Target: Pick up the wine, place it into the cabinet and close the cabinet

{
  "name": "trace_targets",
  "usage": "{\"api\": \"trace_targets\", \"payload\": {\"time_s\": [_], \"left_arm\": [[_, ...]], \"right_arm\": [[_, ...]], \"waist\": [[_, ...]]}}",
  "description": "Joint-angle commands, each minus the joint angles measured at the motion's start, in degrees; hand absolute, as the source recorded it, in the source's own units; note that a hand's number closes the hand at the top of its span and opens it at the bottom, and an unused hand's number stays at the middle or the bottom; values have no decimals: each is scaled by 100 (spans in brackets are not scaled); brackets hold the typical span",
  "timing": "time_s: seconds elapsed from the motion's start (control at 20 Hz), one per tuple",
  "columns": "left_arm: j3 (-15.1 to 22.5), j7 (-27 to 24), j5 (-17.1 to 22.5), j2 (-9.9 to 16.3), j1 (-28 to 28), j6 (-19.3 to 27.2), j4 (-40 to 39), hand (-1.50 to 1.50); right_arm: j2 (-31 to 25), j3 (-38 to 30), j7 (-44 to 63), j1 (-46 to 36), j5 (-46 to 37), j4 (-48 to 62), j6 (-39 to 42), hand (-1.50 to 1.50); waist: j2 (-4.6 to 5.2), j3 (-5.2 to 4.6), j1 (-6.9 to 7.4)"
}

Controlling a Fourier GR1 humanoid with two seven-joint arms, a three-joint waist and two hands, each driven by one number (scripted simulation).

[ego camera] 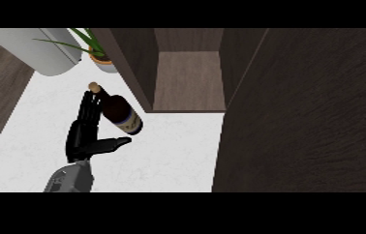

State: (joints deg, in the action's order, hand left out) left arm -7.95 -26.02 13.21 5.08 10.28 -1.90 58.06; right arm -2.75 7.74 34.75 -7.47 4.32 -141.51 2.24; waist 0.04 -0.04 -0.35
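1. While one black robot hand (87, 131), the left one on its grey forearm (70, 178), rises from the lower left, its fingers lie straight alongside the bottle and its thumb sticks out to the right; the hand is released, not clasped round anything.
2. One dark glass wine bottle (120, 113) with a pale cork tip and a light label band stands upright on the white speckled counter (172, 151), just right of the fingers and touching or nearly touching them; which, I cannot tell.
3. One dark brown wooden cabinet (187, 80) stands open just right of the bottle, its single door (293, 131) swung towards the viewer at right.
4. One green potted plant (100, 54) sits at the upper left, beside one grey rounded object (43, 51).
5. No right hand shows.
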Motion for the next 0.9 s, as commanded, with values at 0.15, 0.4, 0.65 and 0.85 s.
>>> {"api": "trace_targets", "payload": {"time_s": [0.15,0.4,0.65,0.85], "left_arm": [[-131,-930,-30,-67,298,-423,-1394,-150],[-444,-1345,171,85,882,-907,-2457,-150],[-484,-1580,239,100,1050,-1292,-2888,-150],[-586,-2020,176,-16,1590,-1198,-3567,-150]], "right_arm": [[-70,-214,-28,321,464,-399,213,-150],[126,287,213,173,-59,-472,14,-150],[-60,-29,446,7,267,-575,87,-150],[101,96,-264,635,256,-463,282,-150]], "waist": [[0,1,-5],[7,-5,-30],[4,-2,-17],[17,-2,-68]]}}
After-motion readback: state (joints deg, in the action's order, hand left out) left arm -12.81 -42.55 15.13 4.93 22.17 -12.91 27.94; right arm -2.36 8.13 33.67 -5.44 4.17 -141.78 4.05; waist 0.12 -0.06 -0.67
